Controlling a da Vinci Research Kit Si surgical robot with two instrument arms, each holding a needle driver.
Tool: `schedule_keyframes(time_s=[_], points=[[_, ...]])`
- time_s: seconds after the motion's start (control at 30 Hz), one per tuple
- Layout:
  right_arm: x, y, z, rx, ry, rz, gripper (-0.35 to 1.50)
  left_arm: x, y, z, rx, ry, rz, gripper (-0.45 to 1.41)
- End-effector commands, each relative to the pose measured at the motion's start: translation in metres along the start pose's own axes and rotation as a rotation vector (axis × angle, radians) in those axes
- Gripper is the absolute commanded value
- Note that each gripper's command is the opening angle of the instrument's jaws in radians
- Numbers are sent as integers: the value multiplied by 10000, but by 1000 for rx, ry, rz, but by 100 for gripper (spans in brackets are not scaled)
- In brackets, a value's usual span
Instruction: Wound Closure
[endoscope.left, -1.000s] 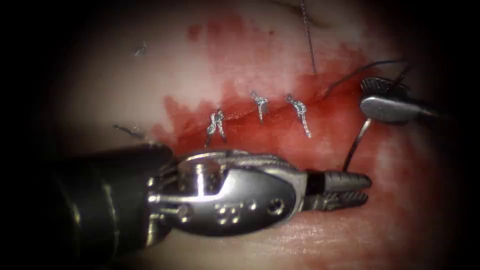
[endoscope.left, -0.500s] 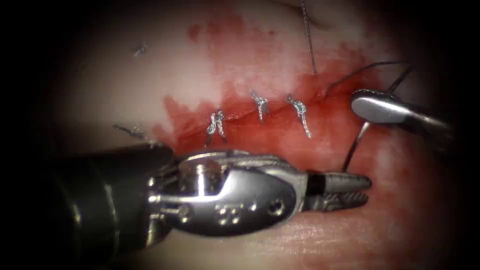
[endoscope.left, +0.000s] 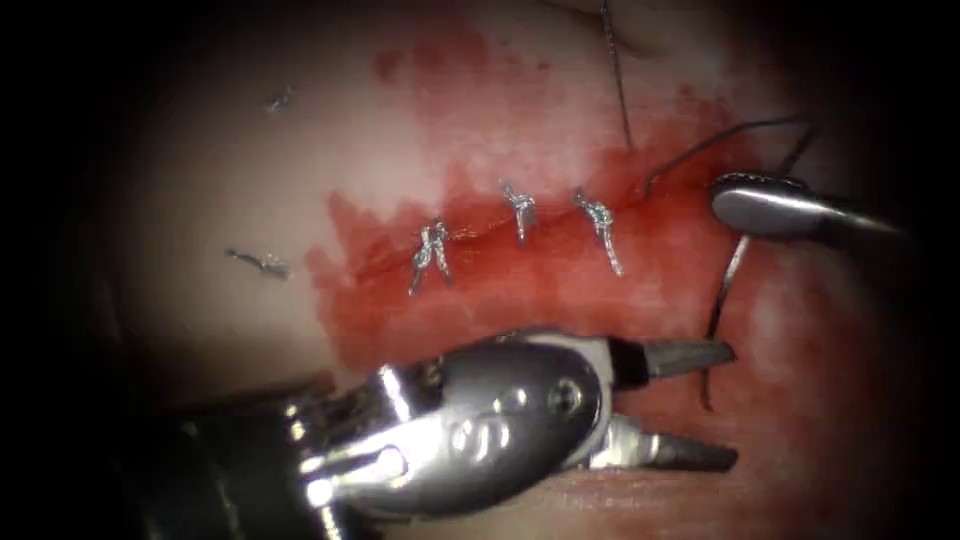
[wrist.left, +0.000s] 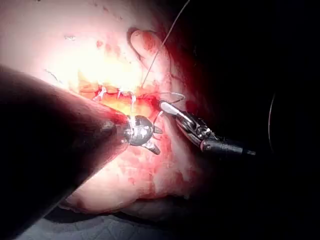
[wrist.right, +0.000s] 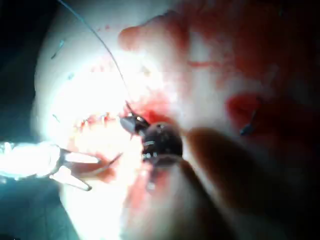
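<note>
Left tool (endoscope.left: 700, 405) fingers have opened beside needle (endoscope.left: 722, 300) over tissue (endoscope.left: 250, 180).

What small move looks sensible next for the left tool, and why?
Probably ease the left pincer in around the needle. Its jaws stand open and hold nothing, one above and one below the needle's free lower end, which is out of the tissue to the right of the three knotted stitches. The right pincer is shut on the needle's upper end, with thread trailing behind.
</note>
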Motion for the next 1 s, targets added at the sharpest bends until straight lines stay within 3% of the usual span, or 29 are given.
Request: schedule_keyframes(time_s=[0.03, 0.27, 0.33, 0.37, 0.4, 0.43, 0.5, 0.67, 0.8, 1.0], points=[[0, 5, 10, 5, 9, 0, -35, 0, -5, 5, -10, 4, 8, 73], [6, 9, 10, 68, 43, -144, -35, -5, 16, -9, -182, -33, -4, 72], [11, 9, 7, 106, 55, -211, -35, -1, 9, -13, -168, -41, -127, 61], [23, 9, 1, 152, 66, -315, -35, 4, -4, -22, -132, -49, -199, 47], [26, 8, -1, 171, 69, -324, -35, 5, -9, -25, -115, -52, -211, 44], [31, 6, -2, 203, 65, -449, -35, 1, -26, -33, -50, -73, -258, 24], [31, 4, 1, 239, 59, -490, -35, -2, -40, -36, 3, -93, -283, 14], [31, 1, 10, 280, 67, -531, -35, -8, -68, -31, 144, -201, -287, -6], [32, -2, 18, 296, 69, -554, -35, -11, -87, -18, 196, -240, -127, -22], [37, -1, 21, 297, 78, -586, -35, -14, -94, 3, 183, -238, -127, -32]])
